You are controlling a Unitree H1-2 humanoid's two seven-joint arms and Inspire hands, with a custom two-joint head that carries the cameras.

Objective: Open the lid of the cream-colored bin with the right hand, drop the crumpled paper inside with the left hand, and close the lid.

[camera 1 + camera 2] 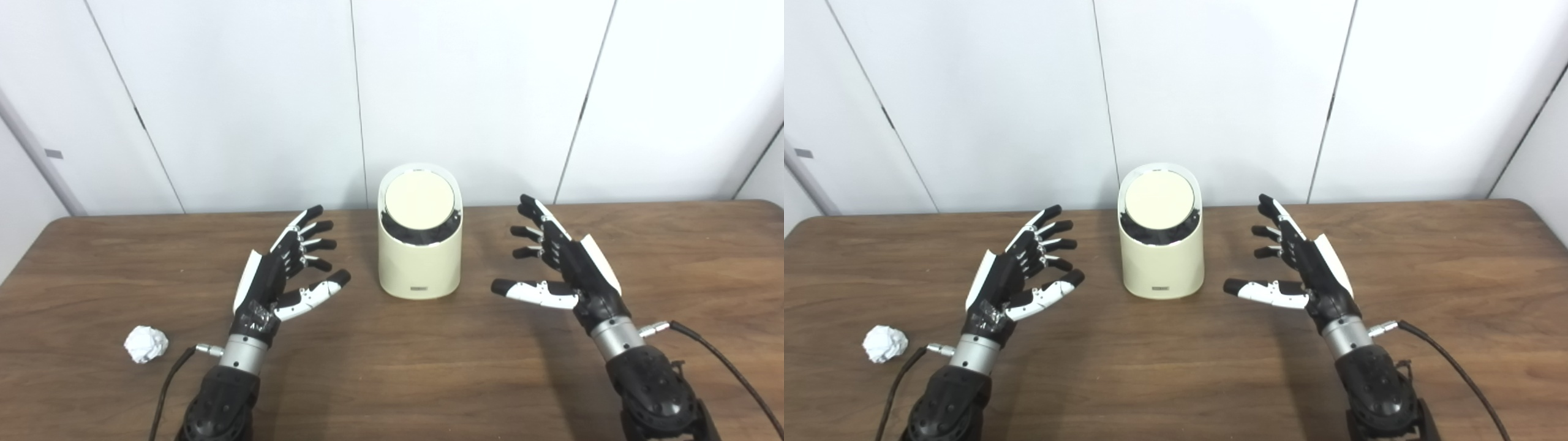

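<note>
Bin (pixel 419 269) lid (pixel 419 201) closed; paper (pixel 146 344) on table (pixel 392 367).

Bright even overhead light, soft faint shadows, slightly soft focus, no glare

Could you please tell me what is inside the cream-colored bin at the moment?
That cannot be seen: the round lid covers the cream-colored bin. Only a dark gap shows below the lid's edge.

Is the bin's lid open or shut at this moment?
Shut. The round lid lies seated in the top of the cream bin, covering the opening; neither hand touches it.
</note>
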